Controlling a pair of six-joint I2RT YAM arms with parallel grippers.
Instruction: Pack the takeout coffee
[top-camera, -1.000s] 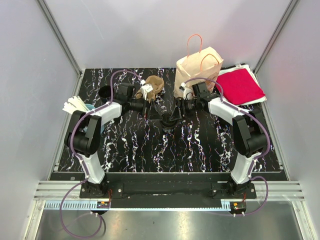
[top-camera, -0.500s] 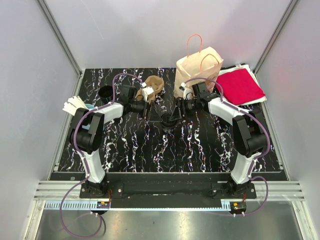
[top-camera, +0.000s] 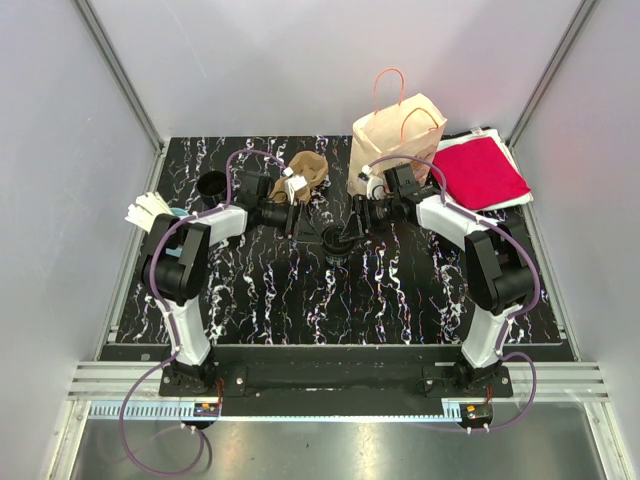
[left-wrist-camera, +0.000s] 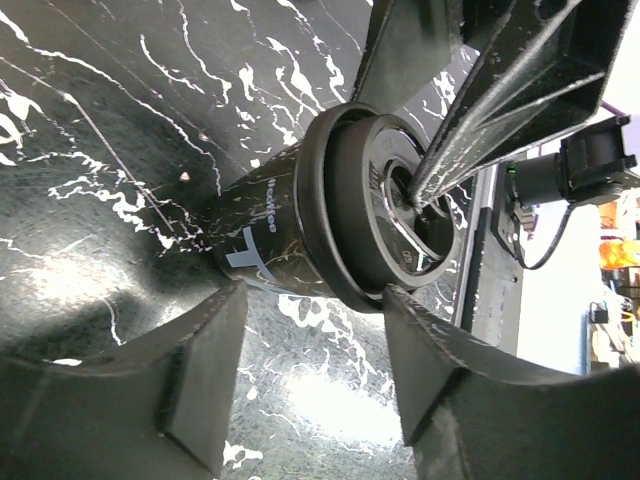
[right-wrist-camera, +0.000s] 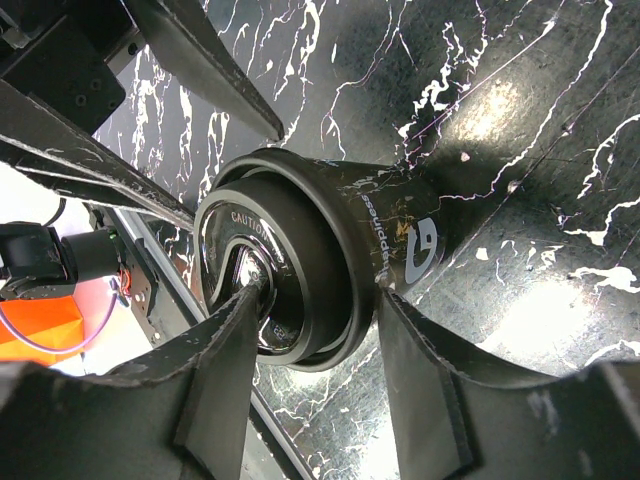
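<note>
We were securing the coffee cup (top-camera: 337, 241) at the centre of the desk (top-camera: 260, 295). The right pincer (right-wrist-camera: 318, 322) was part open at its lid; the left pincer (left-wrist-camera: 318, 335) stood apart, flanking it. Next, in our judgement: close the left pincer on the cup.

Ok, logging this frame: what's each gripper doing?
Left gripper: jaws flank the coffee cup; grip cannot be told.
Right gripper: part open around the coffee cup at its lid.

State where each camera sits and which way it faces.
Top: above and behind the bases, looking down on the table; both arms show.
Left wrist: on the left arm, looking along its fingers at the cup.
Right wrist: on the right arm, along its fingers at the cup.
Shared: all show the cup; each wrist view shows the other's fingers.
</note>
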